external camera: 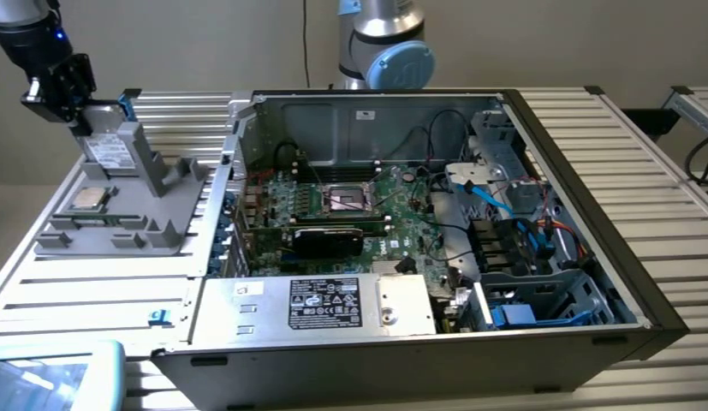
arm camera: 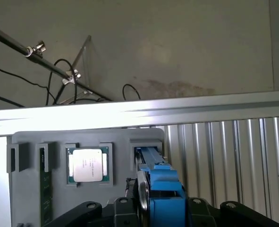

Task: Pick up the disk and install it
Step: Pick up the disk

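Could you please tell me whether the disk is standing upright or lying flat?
Upright: the disk stands on edge in the grey holder.

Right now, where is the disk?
At the exterior view's left, the disk stands upright in the grey holder, beside the processor chip, with the gripper at its top.

Open computer case [external camera: 319, 116], processor chip [external camera: 89, 198] on grey holder [external camera: 171, 229], slatted table [external camera: 91, 291]
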Motion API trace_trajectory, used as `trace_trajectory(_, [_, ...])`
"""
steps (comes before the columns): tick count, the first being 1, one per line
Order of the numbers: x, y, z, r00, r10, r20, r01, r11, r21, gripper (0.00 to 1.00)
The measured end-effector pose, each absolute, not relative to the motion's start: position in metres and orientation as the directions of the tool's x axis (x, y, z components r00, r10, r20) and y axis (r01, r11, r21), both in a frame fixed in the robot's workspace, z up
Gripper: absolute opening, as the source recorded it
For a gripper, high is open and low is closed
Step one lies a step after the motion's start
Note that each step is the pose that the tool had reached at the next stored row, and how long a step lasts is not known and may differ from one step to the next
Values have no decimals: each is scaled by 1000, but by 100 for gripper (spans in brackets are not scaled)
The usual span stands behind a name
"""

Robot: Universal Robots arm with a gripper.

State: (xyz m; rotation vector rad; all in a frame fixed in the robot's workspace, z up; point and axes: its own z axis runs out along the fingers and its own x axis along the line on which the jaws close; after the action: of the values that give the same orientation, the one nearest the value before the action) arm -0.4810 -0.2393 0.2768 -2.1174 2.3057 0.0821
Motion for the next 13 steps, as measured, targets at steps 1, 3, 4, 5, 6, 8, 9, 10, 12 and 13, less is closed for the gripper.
trace_trajectory(1, [-481,-240,277,-86,-995,-43,-996,84,32,38])
trace_trajectory(3, [-481,-241,278,-86,-995,-41,-996,84,32,38])
trace_trajectory(4, [-481,-241,278,-86,-996,-41,-996,84,32,38])
trace_trajectory(5, [-481,-241,279,-86,-996,-40,-996,84,31,38])
trace_trajectory(6, [-481,-241,279,-86,-996,-39,-996,85,31,38])
trace_trajectory(8, [-481,-241,279,-85,-996,-38,-996,84,29,38])
trace_trajectory(9, [-481,-241,280,-85,-996,-38,-996,84,28,38])
trace_trajectory(10, [-481,-241,280,-86,-996,-37,-996,85,28,38])
trace_trajectory(12, [-481,-241,280,-85,-996,-37,-996,84,26,38])
trace_trajectory(13, [-481,-241,280,-85,-996,-37,-996,84,26,38])
